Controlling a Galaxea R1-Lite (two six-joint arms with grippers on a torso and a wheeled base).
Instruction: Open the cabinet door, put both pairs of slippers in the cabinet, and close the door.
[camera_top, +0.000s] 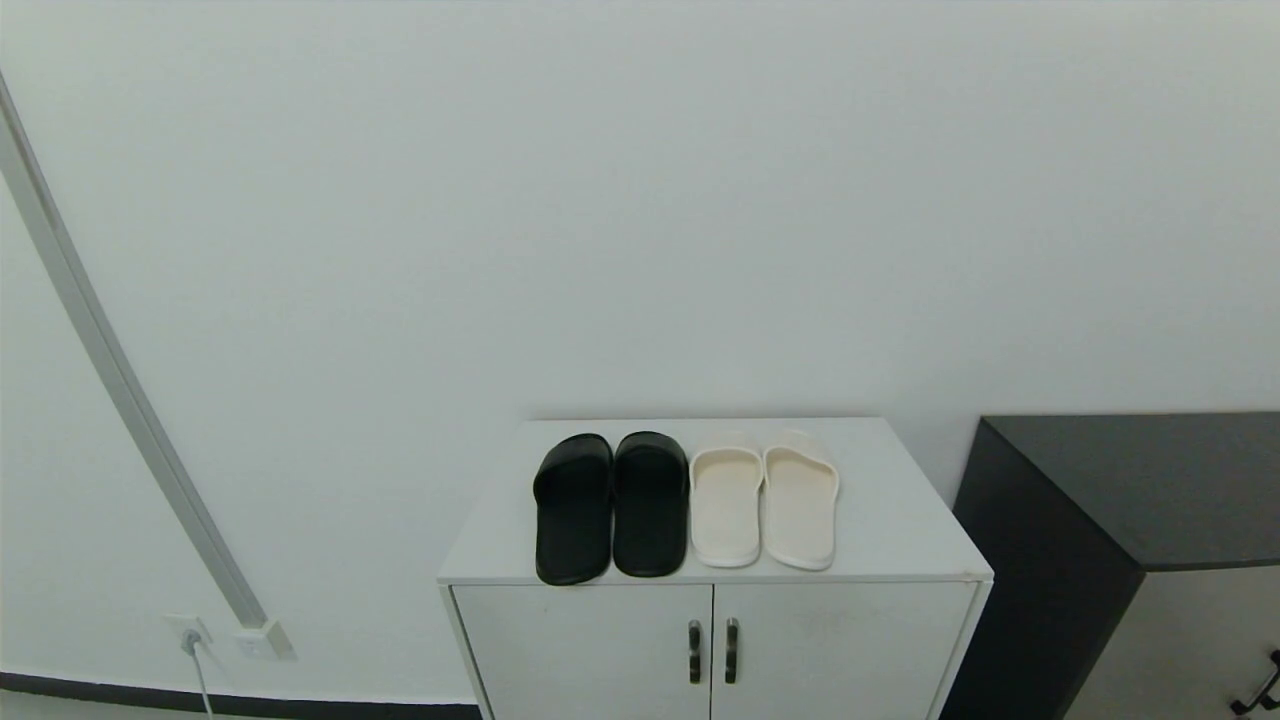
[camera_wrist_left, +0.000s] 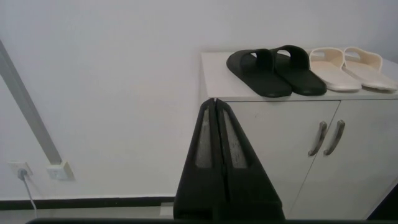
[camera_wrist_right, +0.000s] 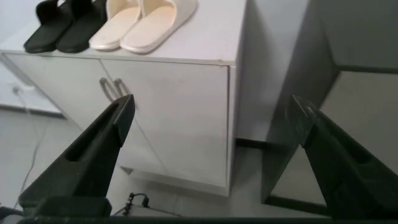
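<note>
Facing the white cabinet, we are seeing the black slippers and the cream slippers lying side by side on its top, with both doors sitting closed. We are holding our left gripper pinched together and our right gripper spread wide, both hanging apart from the cabinet front.

My left gripper: two matte black fingers, long wedges tapering to a thin tip, each with a sunken grey strip down its length. My right gripper: same black wedge fingers, blunt tips, shallow slot along one.
</note>
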